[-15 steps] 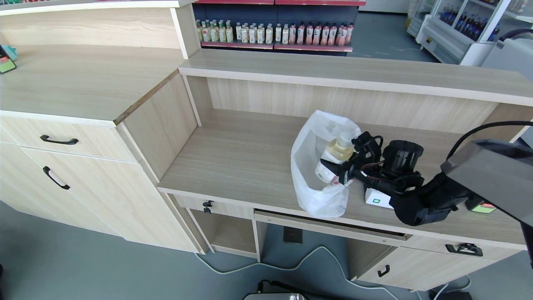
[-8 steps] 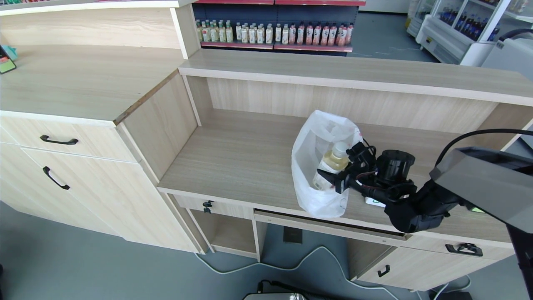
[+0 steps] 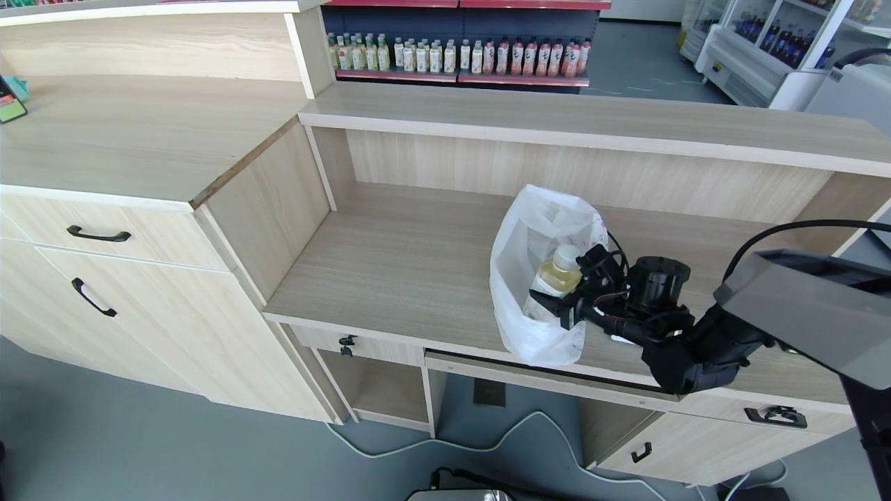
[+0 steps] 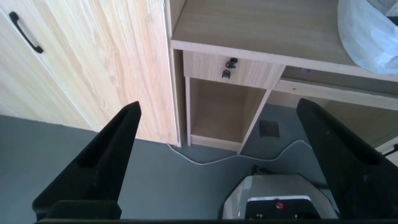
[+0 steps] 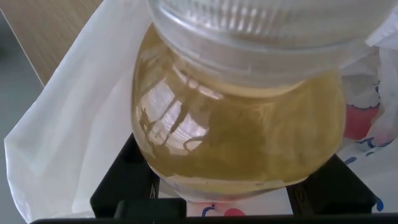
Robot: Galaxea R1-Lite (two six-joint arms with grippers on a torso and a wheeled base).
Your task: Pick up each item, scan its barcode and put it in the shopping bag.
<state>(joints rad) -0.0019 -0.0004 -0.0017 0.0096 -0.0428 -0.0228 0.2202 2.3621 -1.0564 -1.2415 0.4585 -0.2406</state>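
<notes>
— Where's the bottle (image 3: 557,277) got to?
— It's in the right end effector (image 3: 562,282), which is starting to let go of it. It's tilted, cap uppermost, and its lower half is down inside the mouth of the bag (image 3: 518,264).
— And the bag?
— It's standing open on the counter (image 3: 404,271), close to the front edge.
— What about the other arm?
— The left end effector (image 4: 217,162) hangs low in front of the counter, above the floor (image 4: 155,180). Its fingers (image 4: 99,168) are spread wide apart, so it's released.
</notes>
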